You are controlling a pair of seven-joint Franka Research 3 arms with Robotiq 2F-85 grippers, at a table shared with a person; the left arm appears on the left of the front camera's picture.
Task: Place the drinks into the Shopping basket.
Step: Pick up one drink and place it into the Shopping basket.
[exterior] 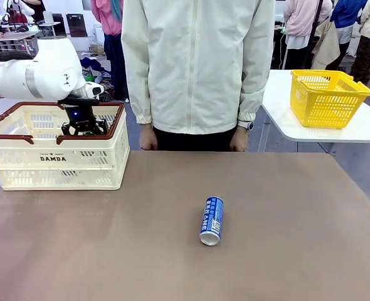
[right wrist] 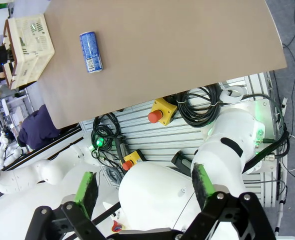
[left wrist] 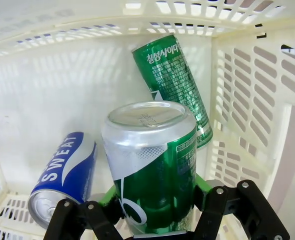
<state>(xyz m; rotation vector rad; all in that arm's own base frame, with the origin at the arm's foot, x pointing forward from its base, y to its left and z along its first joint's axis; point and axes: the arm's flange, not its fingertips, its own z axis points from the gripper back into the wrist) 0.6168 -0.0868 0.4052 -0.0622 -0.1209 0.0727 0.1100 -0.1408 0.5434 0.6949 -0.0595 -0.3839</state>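
Observation:
My left gripper [exterior: 83,122] reaches down inside the cream Shopping basket [exterior: 59,160]. In the left wrist view it [left wrist: 155,200] is shut on a green can [left wrist: 152,160], held upright between the green pads above the basket floor. A second green can [left wrist: 175,85] leans against the basket wall [left wrist: 62,85], and a blue can marked SWEAT [left wrist: 62,180] lies beside it. Another blue can [exterior: 212,220] lies on its side mid-table, also seen from above [right wrist: 91,52]. My right gripper [right wrist: 145,187] hangs open, high over the robot's base, holding nothing.
A person stands at the far edge, hands [exterior: 148,138] resting near the brown table [exterior: 285,251]. A yellow basket [exterior: 326,97] sits on a white side table at the back right. Cables and the robot base [right wrist: 255,137] lie below the right wrist.

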